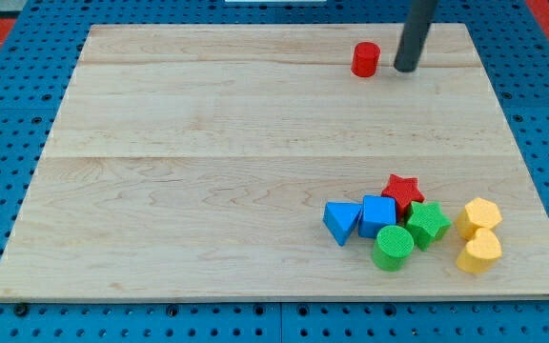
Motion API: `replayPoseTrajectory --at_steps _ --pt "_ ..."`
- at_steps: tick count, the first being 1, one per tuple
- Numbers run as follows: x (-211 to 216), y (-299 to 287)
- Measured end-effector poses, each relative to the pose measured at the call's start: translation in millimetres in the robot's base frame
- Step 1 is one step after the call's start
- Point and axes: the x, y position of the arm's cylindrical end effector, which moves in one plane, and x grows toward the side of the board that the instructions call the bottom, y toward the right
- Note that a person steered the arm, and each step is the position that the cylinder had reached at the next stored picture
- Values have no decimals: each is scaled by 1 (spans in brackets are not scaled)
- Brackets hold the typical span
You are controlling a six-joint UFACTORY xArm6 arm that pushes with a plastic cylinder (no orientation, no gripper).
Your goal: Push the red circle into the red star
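Observation:
The red circle (365, 59) stands near the view's top, right of centre, on the wooden board (208, 171). My tip (405, 69) rests on the board just to the circle's right, a small gap between them. The red star (403, 190) lies far below, toward the view's bottom right, at the top of a cluster of blocks. It touches the blue cube (377, 215) and the green star (428, 224).
The cluster also holds a blue triangle (341, 222), a green circle (393, 248), a yellow hexagon (481, 216) and a second yellow block (479, 252). The board's right edge runs close beside the yellow blocks. A blue pegboard surrounds the board.

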Motion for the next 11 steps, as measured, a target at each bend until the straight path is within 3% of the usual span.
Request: replayPoseTrajectory --at_steps 1,2,3,5,6,7,9,11 --pt "-43 -13" --pt "-4 -37" --pt "68 -27" --pt "52 -42" --pt "62 -81" --pt "140 -66" --pt "137 -111" --pt "211 -70"
